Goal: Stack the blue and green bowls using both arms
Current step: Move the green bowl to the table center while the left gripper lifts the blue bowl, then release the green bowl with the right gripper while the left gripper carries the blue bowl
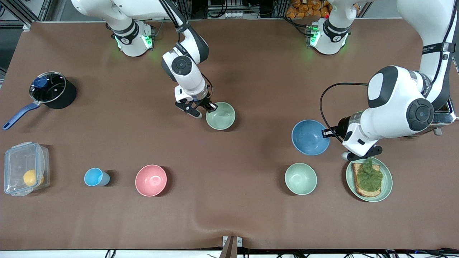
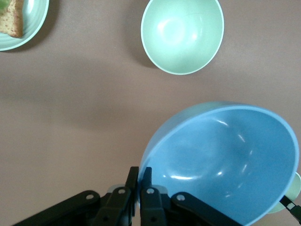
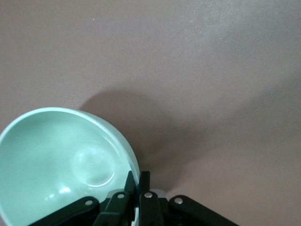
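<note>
Both grippers clenched thin rims: left gripper (image 2: 139, 176) on blue bowl (image 1: 310, 137), right gripper (image 3: 138, 181) on green bowl (image 1: 220, 115), mid-counter. Risk: rim slipping, bowl tipping or dropping.

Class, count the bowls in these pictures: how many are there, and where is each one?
4. Green bowl in the right gripper; blue bowl in the left gripper; mint-green bowl nearer the camera beside the toast plate; pink bowl beside the light-blue cup.

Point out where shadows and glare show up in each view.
Front view: soft shadows sit beside the green bowl and blue bowl. Left wrist view: bright streaks gleam inside the blue bowl. Right wrist view: the green bowl throws a broad dark shadow on the table.
</note>
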Tool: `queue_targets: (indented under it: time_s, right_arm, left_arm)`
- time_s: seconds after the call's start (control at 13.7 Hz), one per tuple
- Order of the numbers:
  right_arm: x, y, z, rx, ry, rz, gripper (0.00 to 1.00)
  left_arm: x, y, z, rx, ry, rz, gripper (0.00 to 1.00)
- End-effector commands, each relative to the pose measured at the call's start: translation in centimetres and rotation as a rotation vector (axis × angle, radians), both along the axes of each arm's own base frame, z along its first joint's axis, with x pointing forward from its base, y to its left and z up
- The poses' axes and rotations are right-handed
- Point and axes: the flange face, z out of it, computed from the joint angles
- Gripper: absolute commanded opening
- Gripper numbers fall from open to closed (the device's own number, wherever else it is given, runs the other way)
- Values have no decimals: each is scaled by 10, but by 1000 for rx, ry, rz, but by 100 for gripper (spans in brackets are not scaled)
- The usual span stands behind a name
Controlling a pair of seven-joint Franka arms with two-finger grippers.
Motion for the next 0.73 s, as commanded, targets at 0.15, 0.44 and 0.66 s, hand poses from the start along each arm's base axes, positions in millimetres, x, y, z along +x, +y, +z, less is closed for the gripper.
queue_targets:
  time_s: [0.15,0.44,0.66]
  right_arm:
    - [1,-2,2,1,-12,-9,65]
    - [8,-2,17,8,1,-60,98]
    - [38,-15,48,-24,82,-114,100]
  left_arm:
    - [-1,-5,0,-11,-5,9,0]
    - [-1,-10,-3,-12,-4,4,0]
    - [1,-15,-8,-14,-13,12,0]
